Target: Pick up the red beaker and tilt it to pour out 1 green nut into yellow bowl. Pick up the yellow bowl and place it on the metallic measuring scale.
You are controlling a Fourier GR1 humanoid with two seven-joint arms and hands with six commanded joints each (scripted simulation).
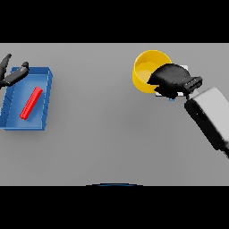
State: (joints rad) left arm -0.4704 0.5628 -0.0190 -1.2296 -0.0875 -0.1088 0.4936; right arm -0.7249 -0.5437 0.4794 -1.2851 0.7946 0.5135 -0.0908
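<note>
the bowl (150, 67) sits at the far right with the right hand (172, 79) curled over its near rim, covering the scale, which i can't really make out. that rim grip could tip it. can't see a nut inside. the red beaker (31, 103) lies flat in the blue tray (47, 96); the left hand (11, 74) hovers there, fingers spread.

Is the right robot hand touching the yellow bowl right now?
Touching. In the head view the right robot hand overlaps the yellow bowl's right rim, its dark fingers wrapped over the edge with no gap visible.
</note>
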